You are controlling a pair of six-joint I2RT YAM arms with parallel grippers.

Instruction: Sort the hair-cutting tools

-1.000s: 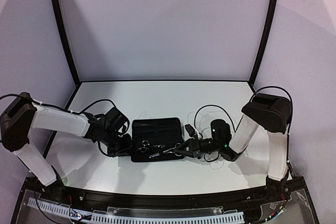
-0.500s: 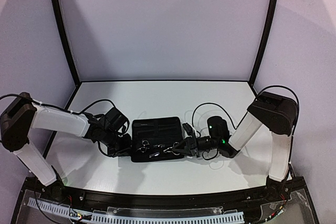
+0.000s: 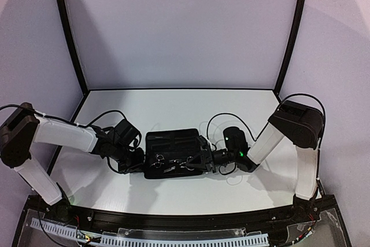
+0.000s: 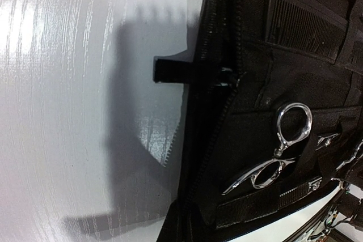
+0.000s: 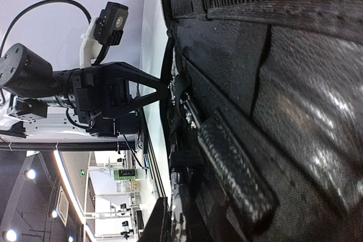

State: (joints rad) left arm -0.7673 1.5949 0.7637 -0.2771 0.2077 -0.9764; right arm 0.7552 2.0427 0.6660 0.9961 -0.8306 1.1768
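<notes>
An open black zip case lies mid-table. A black comb is tucked in one of its upper pockets. One pair of silver scissors sits under a strap on the case's left half. A second pair of scissors lies on the lower right part. My right gripper is at its right end, nearly shut, with a tool's carbon-patterned handle lying in the case near it. My left gripper is shut at the case's lower left edge, pinching it.
Cables loop over the table beside both wrists. A black frame borders the white table at the back and sides. The case's zip edge runs along its left side.
My right gripper has slid left, carrying the second scissors further onto the case. The left arm and the case have stayed put.
</notes>
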